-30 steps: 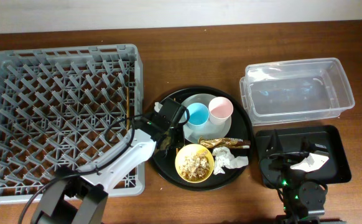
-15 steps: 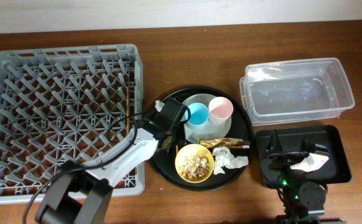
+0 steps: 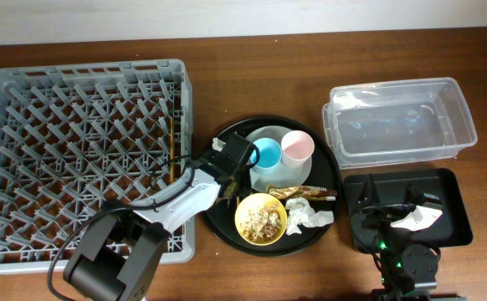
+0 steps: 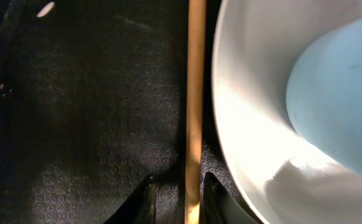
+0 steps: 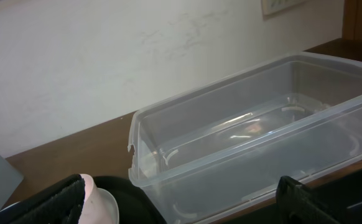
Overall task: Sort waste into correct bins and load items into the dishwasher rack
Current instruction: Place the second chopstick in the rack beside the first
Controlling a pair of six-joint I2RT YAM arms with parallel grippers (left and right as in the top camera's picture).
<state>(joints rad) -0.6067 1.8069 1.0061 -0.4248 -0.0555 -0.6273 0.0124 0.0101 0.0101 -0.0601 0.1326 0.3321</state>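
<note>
My left gripper is low over the round black tray, beside the pale plate. In the left wrist view a wooden chopstick runs between its fingertips. It lies against the right one, and a gap shows on the left, so the jaws are narrow but open. The plate rim and blue cup are just to the right. Another chopstick lies in the grey rack. My right gripper stands wide open and empty over the black bin, facing the clear tub.
The blue cup and pink cup stand on the plate. On the round tray are a yellow bowl of scraps, a tissue and a gold wrapper. The black bin looks empty.
The left gripper has slid a little to the right, toward the plate, and its jaws have narrowed slightly around the chopstick. The right arm has not moved.
</note>
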